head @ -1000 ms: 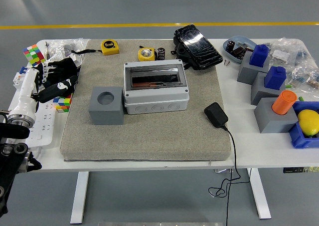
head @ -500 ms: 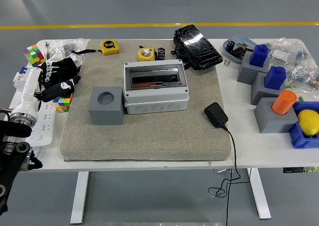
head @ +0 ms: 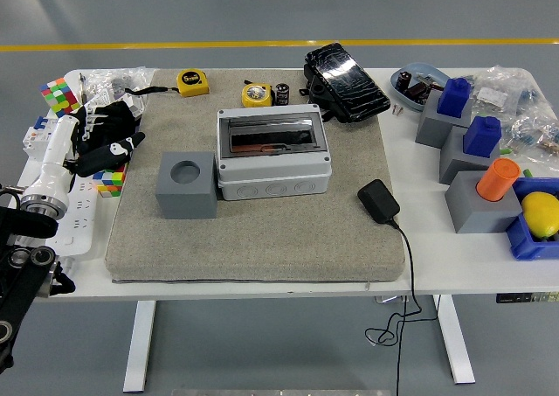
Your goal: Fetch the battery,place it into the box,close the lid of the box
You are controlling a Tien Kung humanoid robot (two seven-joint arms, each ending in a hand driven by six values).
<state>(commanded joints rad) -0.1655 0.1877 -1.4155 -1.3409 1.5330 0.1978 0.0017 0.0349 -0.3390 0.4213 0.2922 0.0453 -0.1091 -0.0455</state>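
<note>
Left hand point(head: 109, 138), black with white marks, lies at the left side of the table, over the clutter beside the mat's left edge, at the end of a white forearm point(head: 51, 167) that slants in from the near left. Its fingers look loosely curled and hold nothing, though against the dark clutter beneath I cannot tell their spread for certain. No right arm shows.

A small black battery point(head: 282, 93) stands upright at the far edge of the grey mat point(head: 253, 239), just right of a yellow tape measure point(head: 257, 93) and well apart from the hand, which is far off to its left. It is a short dark cylinder with a pale top.

Near of the battery sits the grey box point(head: 273, 154), its clear lid down over a dark inside. A grey block point(head: 186, 184) with a round hole stands just beside the box's left. Another yellow tape measure point(head: 193, 82) lies at the far left of the mat, a black charger point(head: 378, 201) with its cord to the right of the box.
</note>
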